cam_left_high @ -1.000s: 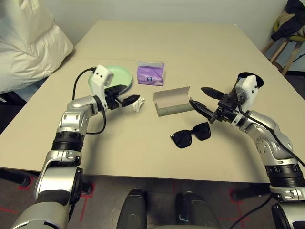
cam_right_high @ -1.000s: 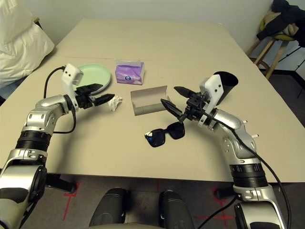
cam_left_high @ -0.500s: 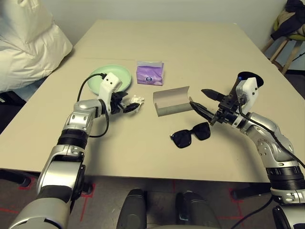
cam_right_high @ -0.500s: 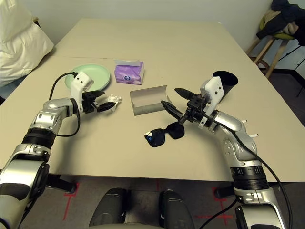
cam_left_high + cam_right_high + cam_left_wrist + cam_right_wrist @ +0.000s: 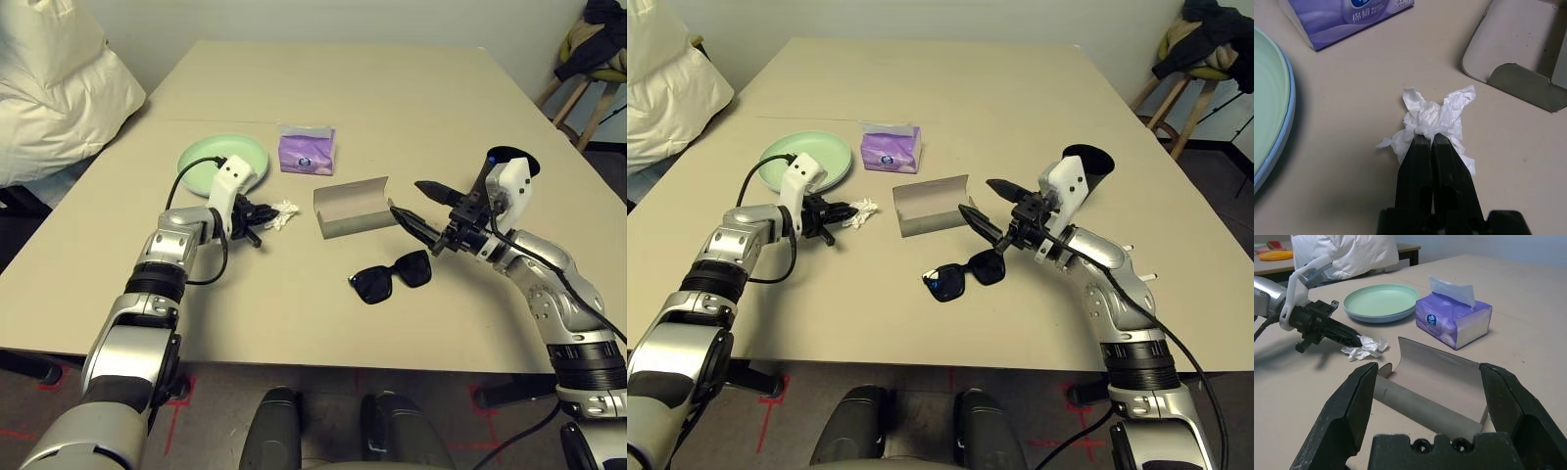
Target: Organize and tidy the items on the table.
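Tissue (image 5: 1435, 117) pinched by left end effector (image 5: 1425, 139).

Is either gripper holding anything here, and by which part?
The left gripper is shut on the white crumpled tissue, pinching it between the fingertips. The right gripper is open and holds nothing.

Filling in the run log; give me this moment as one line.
left hand: shut on tissue, on table | right hand: open, by glasses case | sunglasses: untouched
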{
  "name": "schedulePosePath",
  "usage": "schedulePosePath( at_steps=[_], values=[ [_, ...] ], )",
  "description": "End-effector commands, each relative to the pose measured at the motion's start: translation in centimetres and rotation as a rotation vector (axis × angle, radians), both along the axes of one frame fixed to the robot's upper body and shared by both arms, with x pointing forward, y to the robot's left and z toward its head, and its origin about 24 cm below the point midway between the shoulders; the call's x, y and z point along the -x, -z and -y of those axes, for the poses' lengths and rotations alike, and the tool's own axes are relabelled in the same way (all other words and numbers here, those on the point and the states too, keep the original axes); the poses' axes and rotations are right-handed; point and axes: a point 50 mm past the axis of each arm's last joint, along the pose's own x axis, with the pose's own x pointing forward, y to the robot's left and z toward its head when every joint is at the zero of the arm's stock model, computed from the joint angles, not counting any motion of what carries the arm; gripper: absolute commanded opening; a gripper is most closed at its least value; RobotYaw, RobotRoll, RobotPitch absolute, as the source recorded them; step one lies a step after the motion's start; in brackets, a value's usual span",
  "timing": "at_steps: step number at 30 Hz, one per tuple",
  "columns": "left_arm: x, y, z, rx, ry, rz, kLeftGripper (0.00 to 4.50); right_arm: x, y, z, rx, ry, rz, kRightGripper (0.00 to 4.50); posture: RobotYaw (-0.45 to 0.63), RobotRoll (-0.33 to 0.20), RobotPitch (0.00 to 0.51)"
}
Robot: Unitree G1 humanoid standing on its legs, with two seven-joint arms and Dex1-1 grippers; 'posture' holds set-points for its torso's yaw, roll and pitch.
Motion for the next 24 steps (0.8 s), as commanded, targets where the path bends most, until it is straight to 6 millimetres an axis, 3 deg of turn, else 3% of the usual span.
schedulePosePath(
  at_steps=[1,9,13,24],
  values=[
    [-0.1,-0.8,-0.4,0.007,-0.015,0.010,0.01,-0.1,-0.5,0.0,-0.004,0.003,0.027,4.50,0.17,0.000,0.067],
    [-1.3,-5.2,-0.4,0.244,-0.135,0.135,0.01,-0.4,-0.5,-0.1,-0.008,0.002,0.032,4.50,0.18,0.000,0.062],
    [-2.7,-7.1,-1.5,0.281,-0.310,0.249,0.01,-0.6,-0.7,-0.2,-0.006,-0.006,0.045,4.50,0.18,0.000,0.059],
    [-4.4,-8.9,-3.8,0.283,-0.643,0.405,0.01,-0.4,-1.0,-0.4,-0.004,-0.019,0.072,4.50,0.16,0.000,0.052]
  ],
)
